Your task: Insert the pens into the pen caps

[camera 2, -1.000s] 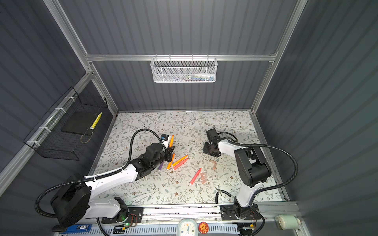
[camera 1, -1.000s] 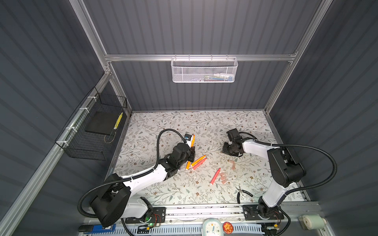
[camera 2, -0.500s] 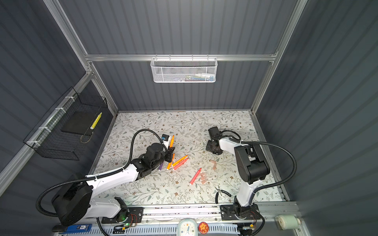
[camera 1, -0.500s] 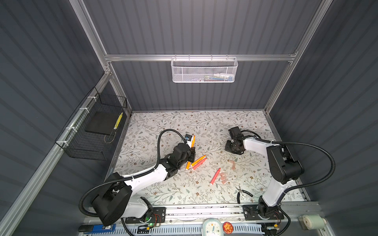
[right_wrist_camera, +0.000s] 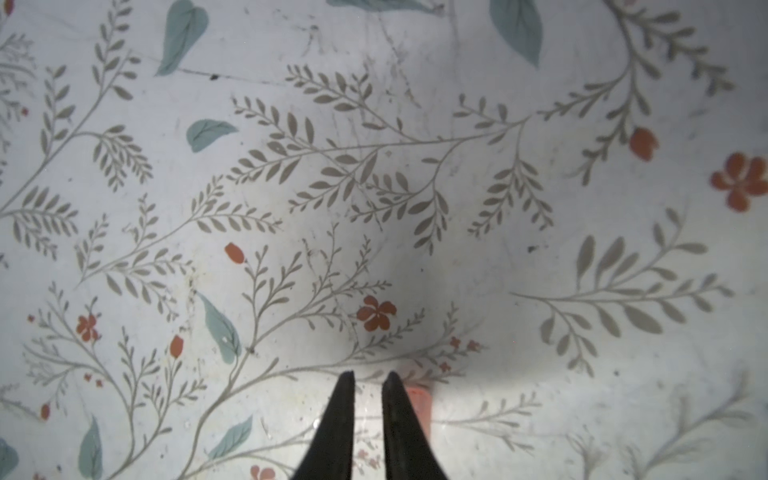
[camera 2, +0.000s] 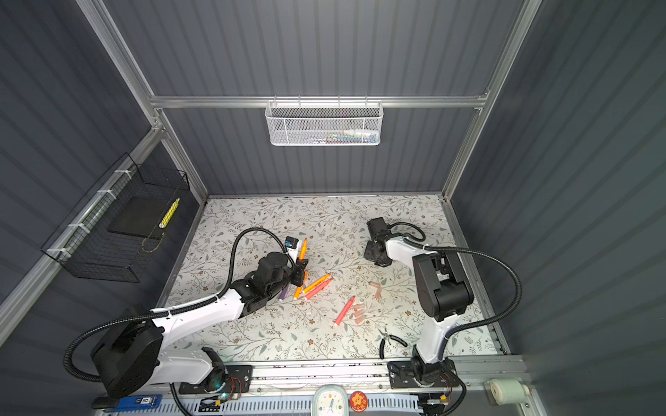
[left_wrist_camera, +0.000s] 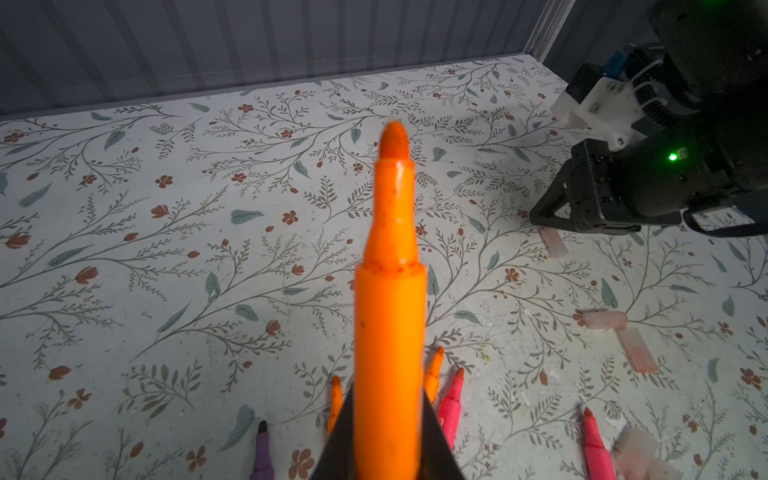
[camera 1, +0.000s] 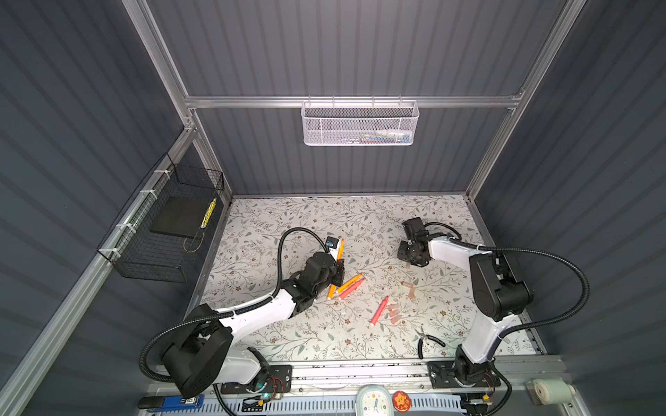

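Observation:
My left gripper (camera 1: 337,267) (left_wrist_camera: 388,436) is shut on an orange pen (left_wrist_camera: 390,291) (camera 2: 303,248), which sticks up tip first. Just below it on the mat lie two orange pens (camera 1: 349,282), a pink one (camera 1: 351,290) and a purple one (camera 2: 283,293). Another pink-red pen (camera 1: 379,310) lies nearer the front. My right gripper (camera 1: 410,260) (right_wrist_camera: 370,374) points down at the mat, its fingers a narrow slit apart with nothing between them. One pale-pink pen cap (right_wrist_camera: 419,407) (left_wrist_camera: 552,243) lies just beside one finger. More pen caps (camera 1: 409,288) (camera 1: 394,314) are scattered to the right.
Black-handled pliers (camera 1: 429,338) lie near the front right by the right arm's base. A black wire basket (camera 1: 162,230) hangs on the left wall and a white mesh basket (camera 1: 360,124) on the back wall.
My right gripper has shifted slightly toward the back right, and its fingers have parted a little. The left arm with the orange pen has not moved.

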`<state>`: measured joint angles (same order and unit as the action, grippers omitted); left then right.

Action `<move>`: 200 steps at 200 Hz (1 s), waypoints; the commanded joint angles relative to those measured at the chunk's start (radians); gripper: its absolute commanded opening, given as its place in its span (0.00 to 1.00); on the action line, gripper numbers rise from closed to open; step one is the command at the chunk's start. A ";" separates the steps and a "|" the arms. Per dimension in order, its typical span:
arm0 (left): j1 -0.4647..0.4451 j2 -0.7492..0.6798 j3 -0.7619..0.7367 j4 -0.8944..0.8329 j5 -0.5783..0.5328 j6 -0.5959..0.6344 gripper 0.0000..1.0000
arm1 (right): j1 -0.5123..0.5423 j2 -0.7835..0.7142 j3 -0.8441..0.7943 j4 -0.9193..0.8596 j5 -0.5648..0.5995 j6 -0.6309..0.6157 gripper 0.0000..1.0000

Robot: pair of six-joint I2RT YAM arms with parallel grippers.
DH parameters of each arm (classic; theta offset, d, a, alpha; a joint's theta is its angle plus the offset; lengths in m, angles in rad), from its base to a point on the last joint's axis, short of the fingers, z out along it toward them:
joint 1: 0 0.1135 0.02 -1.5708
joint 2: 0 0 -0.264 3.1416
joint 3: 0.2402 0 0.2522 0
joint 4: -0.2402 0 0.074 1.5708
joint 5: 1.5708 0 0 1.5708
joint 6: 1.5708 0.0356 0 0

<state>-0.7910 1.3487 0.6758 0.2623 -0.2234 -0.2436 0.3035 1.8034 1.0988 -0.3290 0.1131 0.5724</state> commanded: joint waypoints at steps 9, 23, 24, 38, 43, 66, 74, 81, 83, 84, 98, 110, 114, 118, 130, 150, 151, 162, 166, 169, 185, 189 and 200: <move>-0.001 -0.017 0.016 -0.006 0.005 0.001 0.00 | -0.003 -0.092 -0.031 -0.014 0.025 -0.021 0.25; -0.001 -0.020 0.013 -0.005 0.001 0.001 0.00 | -0.004 -0.115 -0.047 -0.022 0.037 -0.016 0.35; -0.001 -0.021 0.013 -0.005 0.001 0.001 0.00 | -0.004 -0.117 -0.048 -0.023 0.038 -0.016 0.36; -0.001 -0.022 0.012 -0.005 0.000 0.003 0.00 | -0.009 -0.132 -0.064 -0.025 0.040 -0.008 0.49; -0.001 -0.022 0.012 -0.005 0.000 0.003 0.00 | -0.012 -0.134 -0.070 -0.024 0.038 -0.005 0.52; 0.000 -0.022 0.013 -0.006 -0.001 0.003 0.00 | -0.025 -0.131 -0.080 -0.029 0.017 0.005 0.60; 0.000 -0.022 0.013 -0.006 -0.001 0.004 0.00 | -0.029 -0.126 -0.082 -0.031 0.007 0.009 0.61; -0.001 -0.023 0.013 -0.007 -0.001 0.004 0.00 | -0.033 -0.121 -0.082 -0.031 -0.006 0.013 0.62; -0.001 -0.023 0.013 -0.007 -0.001 0.004 0.00 | -0.035 -0.119 -0.082 -0.030 -0.008 0.012 0.63; -0.001 -0.023 0.012 -0.008 -0.002 0.004 0.00 | -0.036 -0.118 -0.082 -0.030 -0.010 0.013 0.63; 0.000 -0.028 0.012 -0.008 -0.002 0.003 0.00 | -0.041 -0.106 -0.081 -0.024 -0.032 0.014 0.64; -0.001 -0.030 0.011 -0.008 -0.004 0.004 0.00 | -0.044 -0.092 -0.074 -0.024 -0.048 0.014 0.64; -0.001 -0.029 0.011 -0.008 -0.004 0.003 0.00 | -0.044 -0.087 -0.071 -0.024 -0.054 0.014 0.64; -0.001 -0.029 0.011 -0.008 -0.005 0.004 0.00 | -0.044 -0.083 -0.068 -0.024 -0.059 0.013 0.64; 0.000 -0.028 0.011 -0.007 -0.004 0.004 0.00 | -0.043 -0.073 -0.060 -0.024 -0.076 0.010 0.64; 0.000 -0.026 0.013 -0.008 -0.004 0.004 0.00 | -0.042 -0.063 -0.060 -0.015 -0.110 0.005 0.63; 0.000 -0.026 0.012 -0.008 -0.003 0.004 0.00 | -0.041 -0.063 -0.059 -0.016 -0.111 0.005 0.63; -0.001 -0.026 0.012 -0.008 -0.004 0.005 0.00 | -0.038 -0.059 -0.061 -0.009 -0.133 0.007 0.63; 0.000 -0.026 0.011 -0.008 -0.004 0.006 0.00 | -0.037 -0.055 -0.062 -0.009 -0.139 0.007 0.62; 0.000 -0.027 0.012 -0.008 -0.005 0.007 0.00 | -0.035 -0.054 -0.062 -0.010 -0.142 0.007 0.62; 0.000 -0.028 0.011 -0.009 -0.006 0.005 0.00 | -0.024 -0.048 -0.058 -0.010 -0.151 0.004 0.60; 0.000 -0.029 0.011 -0.009 -0.007 0.006 0.00 | -0.021 -0.047 -0.056 -0.011 -0.151 0.002 0.60; -0.001 -0.029 0.011 -0.009 -0.007 0.006 0.00 | -0.013 -0.042 -0.050 -0.016 -0.151 -0.002 0.59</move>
<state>-0.7910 1.3392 0.6758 0.2615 -0.2245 -0.2436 0.2718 1.7435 1.0256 -0.3363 -0.0082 0.5789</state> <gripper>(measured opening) 0.172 0.599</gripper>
